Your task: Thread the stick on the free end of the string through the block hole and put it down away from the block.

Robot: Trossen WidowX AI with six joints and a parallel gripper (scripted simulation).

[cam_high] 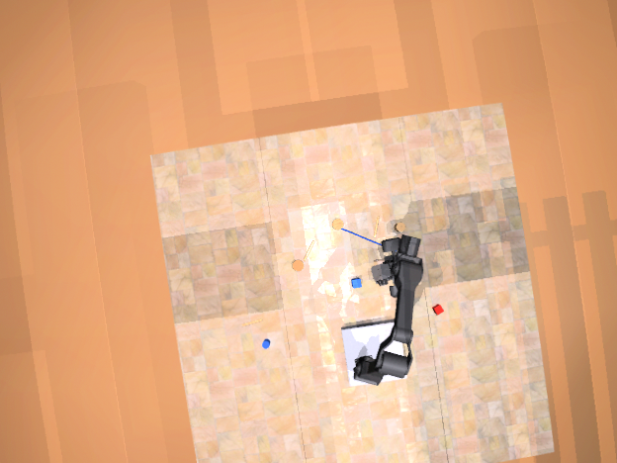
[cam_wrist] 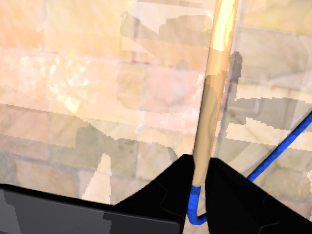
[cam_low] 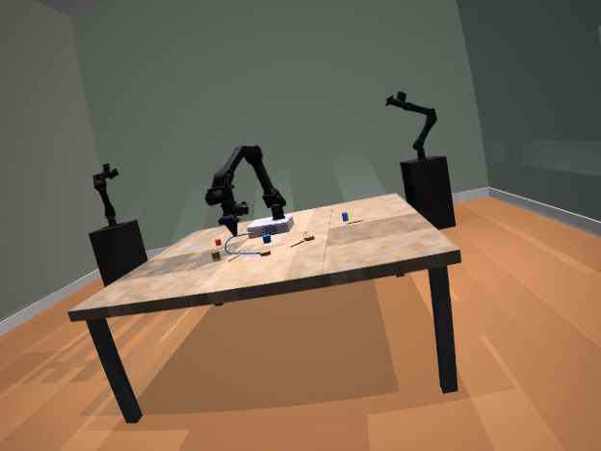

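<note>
My gripper is shut on the thin wooden stick, near the end where the blue string is tied. The stick juts out ahead of the fingers, above the table. In the overhead view the gripper is at the end of the string, which runs to the round wooden button. The wooden block stands in shadow just beyond the gripper. In the side view the gripper hangs over the table, with the block to its lower left and the button to its right.
A loose stick lies between button and block. A second button with a stick lies to the left. A blue cube, a red cube, a blue cylinder and another loose stick are scattered about. The arm's white base is nearby.
</note>
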